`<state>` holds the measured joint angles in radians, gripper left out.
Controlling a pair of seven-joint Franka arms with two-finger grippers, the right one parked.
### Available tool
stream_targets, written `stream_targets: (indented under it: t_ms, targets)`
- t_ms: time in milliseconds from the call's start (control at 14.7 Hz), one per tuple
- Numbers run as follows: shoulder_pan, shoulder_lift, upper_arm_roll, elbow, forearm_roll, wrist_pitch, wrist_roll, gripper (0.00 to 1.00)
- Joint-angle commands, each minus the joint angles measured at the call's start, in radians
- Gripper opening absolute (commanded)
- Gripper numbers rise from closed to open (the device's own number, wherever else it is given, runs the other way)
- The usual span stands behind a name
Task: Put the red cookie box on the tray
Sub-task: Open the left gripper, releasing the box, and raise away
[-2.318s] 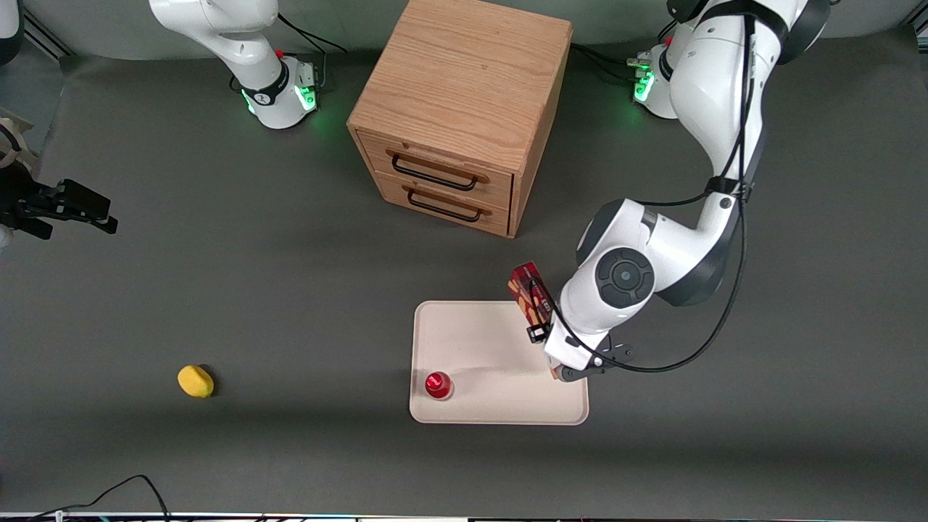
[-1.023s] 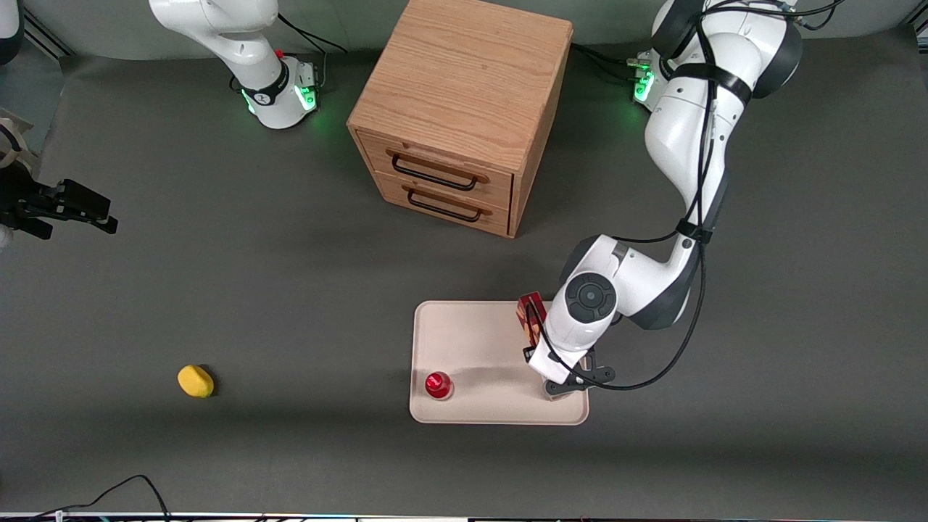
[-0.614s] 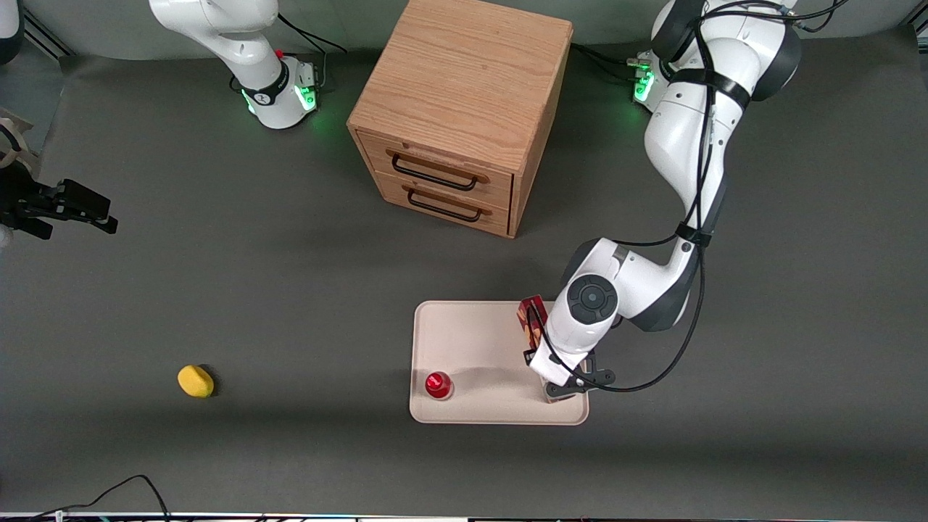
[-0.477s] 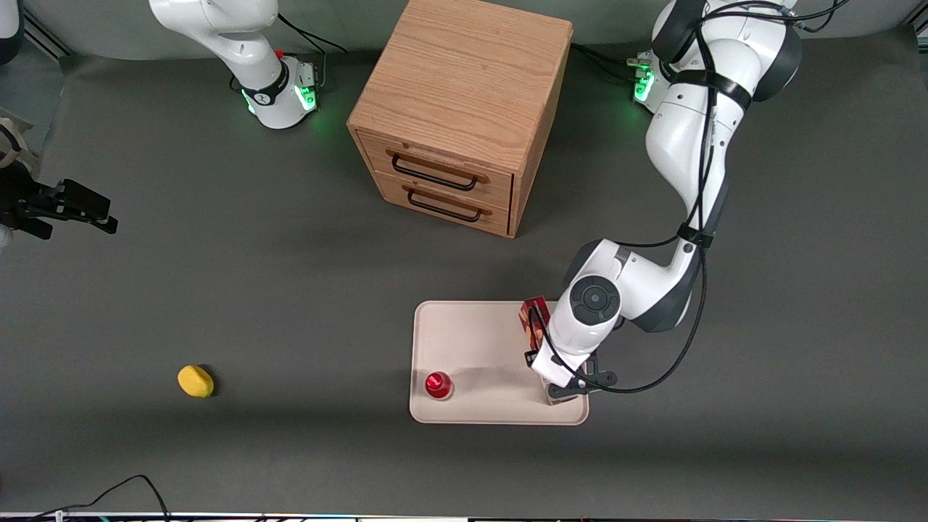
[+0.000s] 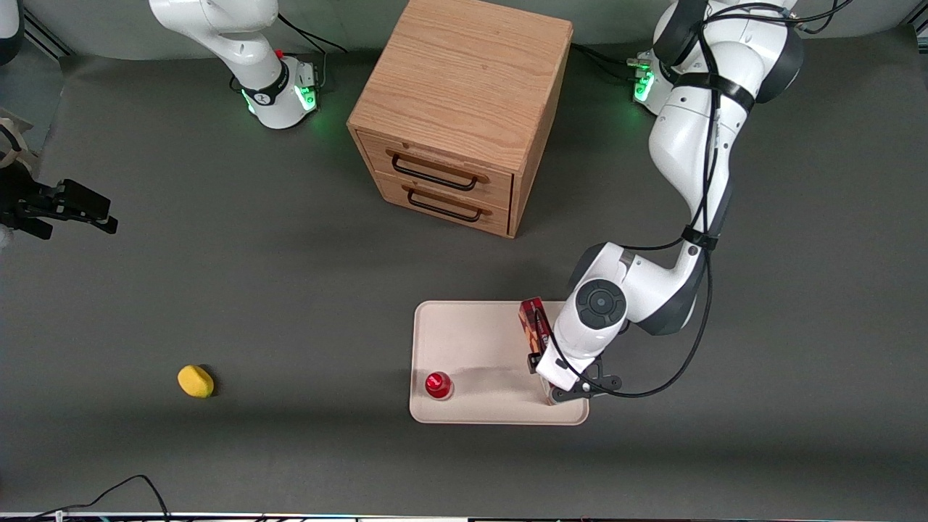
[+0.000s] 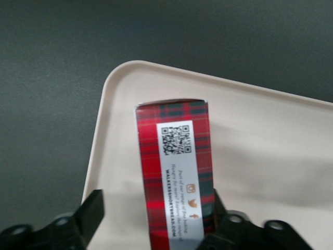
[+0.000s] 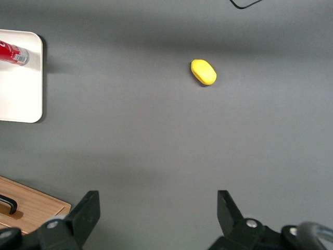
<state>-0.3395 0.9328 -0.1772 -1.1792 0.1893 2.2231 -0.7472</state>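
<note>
The left arm's gripper [image 6: 156, 219] has its fingers spread apart, one seemingly touching the long dark-red plaid cookie box [image 6: 176, 172] on the flat cream-white rectangular tray [image 5: 471, 341] near its rim, so a careless retreat could drag the box off.

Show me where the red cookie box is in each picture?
Front view: the red cookie box lies on the tray, half hidden under the working arm.
Left wrist view: the box sits between the open claw fingers.
Right wrist view: not there.
Shared landmark: the tray.
</note>
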Motion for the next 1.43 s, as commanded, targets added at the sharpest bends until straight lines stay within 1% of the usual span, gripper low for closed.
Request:
stream_targets:
  t_ms: [0,136,273,409,614,682,818,955,1023,1159,1364]
  targets:
    - [-0.004,0.006,-0.010,0.087,0.001,-0.130,0.009,1.00]
    - [-0.004,-0.018,-0.016,0.107,-0.028,-0.227,0.008,1.00]
    - [-0.004,-0.052,-0.021,0.137,-0.060,-0.359,0.008,1.00]
    - [-0.001,-0.090,-0.041,0.179,-0.070,-0.506,0.009,1.00]
    - [0.011,-0.188,-0.041,0.181,-0.077,-0.689,0.022,1.00]
    - [0.028,-0.242,-0.038,0.175,-0.086,-0.751,0.054,1.00]
    - [0.049,-0.340,-0.028,0.152,-0.106,-0.822,0.162,1.00]
    - [0.091,-0.440,-0.028,0.084,-0.110,-0.905,0.262,1.00]
    - [0.109,-0.512,-0.018,0.017,-0.110,-0.907,0.296,1.00]
    - [0.119,-0.654,0.036,-0.129,-0.119,-0.899,0.392,1.00]
    - [0.119,-0.843,0.143,-0.316,-0.143,-0.872,0.544,1.00]
